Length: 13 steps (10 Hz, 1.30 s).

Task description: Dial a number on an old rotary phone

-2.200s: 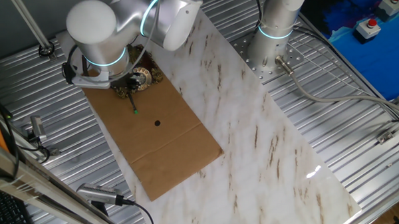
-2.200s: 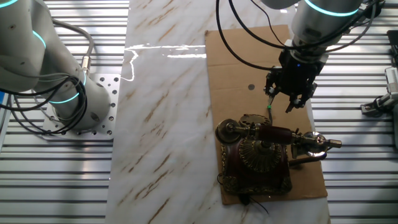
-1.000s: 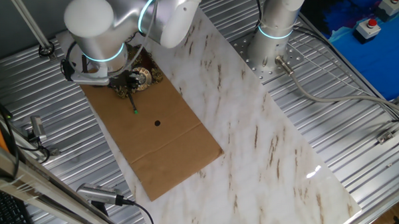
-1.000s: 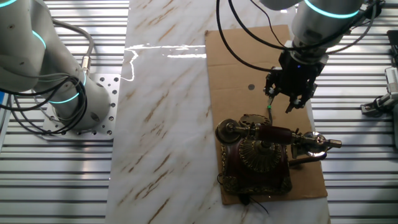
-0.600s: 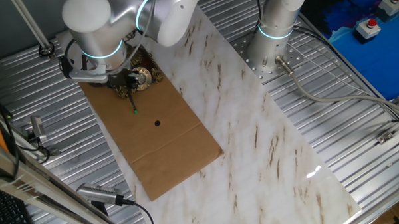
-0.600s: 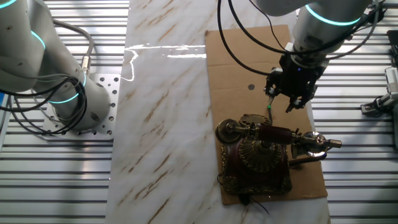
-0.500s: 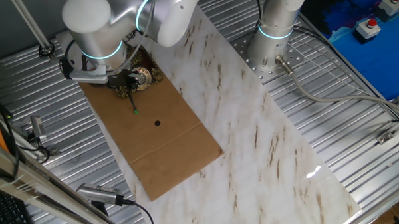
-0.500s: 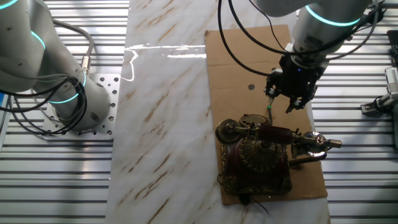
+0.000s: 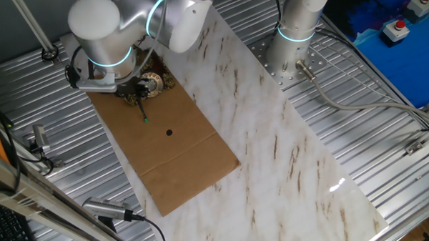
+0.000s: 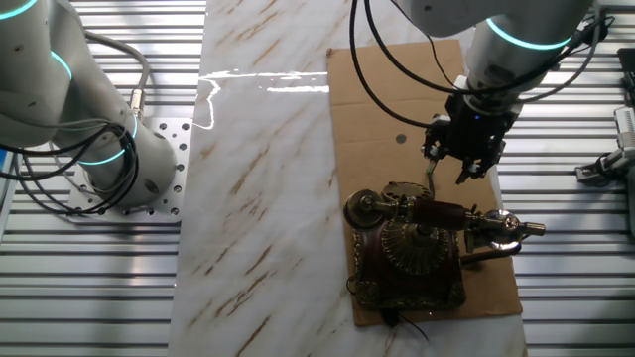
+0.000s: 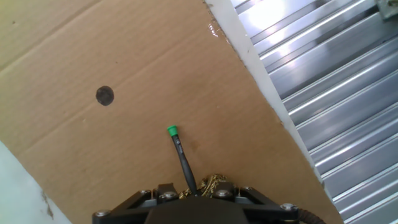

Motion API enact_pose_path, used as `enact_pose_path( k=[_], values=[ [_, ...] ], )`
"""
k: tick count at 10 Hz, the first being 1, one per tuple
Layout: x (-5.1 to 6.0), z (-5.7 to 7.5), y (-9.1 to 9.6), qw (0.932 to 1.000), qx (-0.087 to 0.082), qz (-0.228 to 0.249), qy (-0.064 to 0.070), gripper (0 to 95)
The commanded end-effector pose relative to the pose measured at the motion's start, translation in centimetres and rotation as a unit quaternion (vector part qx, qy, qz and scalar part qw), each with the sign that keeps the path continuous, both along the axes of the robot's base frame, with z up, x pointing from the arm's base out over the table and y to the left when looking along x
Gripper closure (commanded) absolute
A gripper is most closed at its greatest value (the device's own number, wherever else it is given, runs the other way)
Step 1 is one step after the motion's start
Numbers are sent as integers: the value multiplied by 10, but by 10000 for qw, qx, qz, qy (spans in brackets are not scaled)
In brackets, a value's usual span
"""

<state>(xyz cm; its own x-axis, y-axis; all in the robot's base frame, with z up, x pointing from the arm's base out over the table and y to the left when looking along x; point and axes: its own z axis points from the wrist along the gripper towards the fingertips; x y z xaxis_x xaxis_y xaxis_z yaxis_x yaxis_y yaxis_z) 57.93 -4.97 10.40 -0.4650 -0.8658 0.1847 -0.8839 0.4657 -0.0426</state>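
Desk point(image 10: 248, 198): white marble strip at the left of the other fixed view; nothing of mine rests on it.
Cardboard sheet point(image 10: 377, 99): brown mat to the right of the marble, carrying a dark round spot point(image 11: 104, 95).
Old rotary phone point(image 10: 417, 248): stands on the cardboard's near end, at 6 o'clock from my wrist; dial facing up, handset point(image 10: 446, 213) lying across its cradle.
Stick point(image 11: 181, 155): thin, black, green tip point(image 11: 172, 130) toward bare cardboard, by the phone's far edge rather than over the dial.
Fingers point(image 10: 458, 159): part open, not yet gripping the stick; in the hand view it shows between them at 6 o'clock.
Step in hand: I judge this to be reaching to grasp the stick, not yet held; no number engaged yet.
Doing it well: once the stick is held, bring the tip toward 6 o'clock, clear above the handset, lower it squarely into one finger hole, then sweep around the dial's centre with light downward pressure so the stick neither slips in my grip nor skids the phone.
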Motion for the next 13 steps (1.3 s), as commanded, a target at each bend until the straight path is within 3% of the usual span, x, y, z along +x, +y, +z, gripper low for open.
enact_pose_path(
  k=[1, 4, 5, 7, 10, 11, 13],
  values=[
    [-3, -1, 1, 10000, -8, 34, -1, 570],
    [-8, -2, 1, 10000, -8, 20, 2, 570],
    [-8, 1, 1, 9998, 186, -91, -4, 570],
    [-8, 1, 1, 9989, 322, -339, -14, 570],
    [-8, 1, 1, 9994, 282, -180, 11, 570],
    [-10, 2, 0, 9997, 199, -133, 14, 570],
    [-14, 0, -2, 9997, 226, -129, 7, 570]
  ],
)
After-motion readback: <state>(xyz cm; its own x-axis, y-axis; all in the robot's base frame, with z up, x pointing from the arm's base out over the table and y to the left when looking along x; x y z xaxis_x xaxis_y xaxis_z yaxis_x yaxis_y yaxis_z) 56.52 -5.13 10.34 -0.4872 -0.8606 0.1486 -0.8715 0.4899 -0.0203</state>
